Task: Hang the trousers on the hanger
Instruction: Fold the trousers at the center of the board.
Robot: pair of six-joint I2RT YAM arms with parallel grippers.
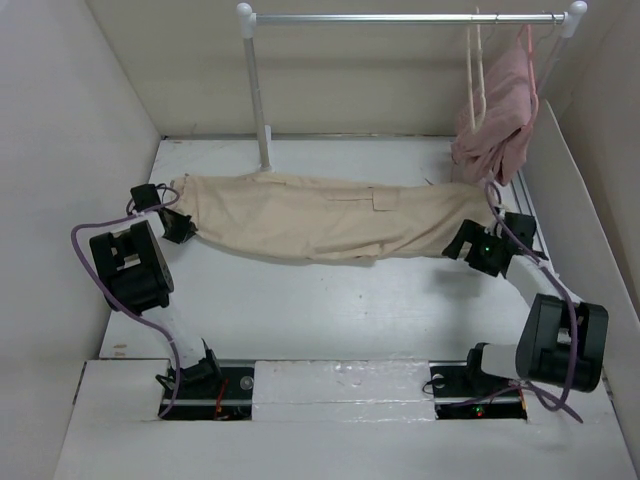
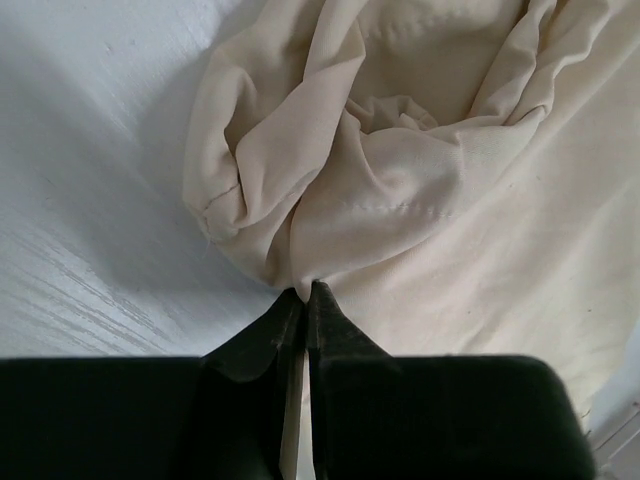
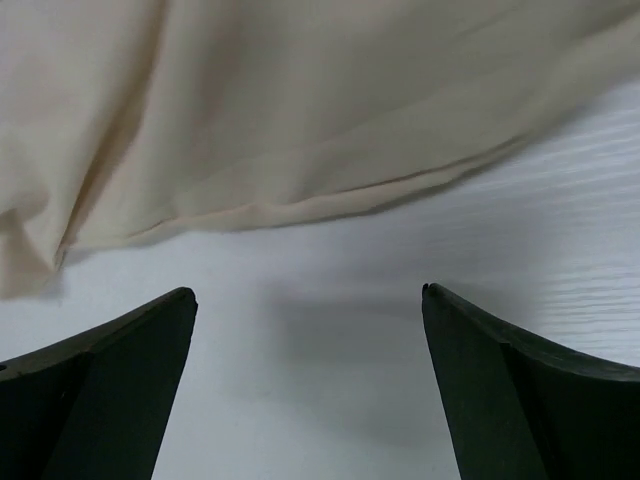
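Observation:
The beige trousers lie stretched left to right across the white table. My left gripper is at their left end. In the left wrist view it is shut on a bunched fold of the trousers. My right gripper is at their right end. In the right wrist view it is open and empty just above the table, with the trousers' edge just beyond its tips. The cream hanger hangs from the rail at the back right.
A clothes rail on a white post spans the back. A dusty-pink garment on a thin pink hanger hangs beside the cream hanger. White walls close in the left and right sides.

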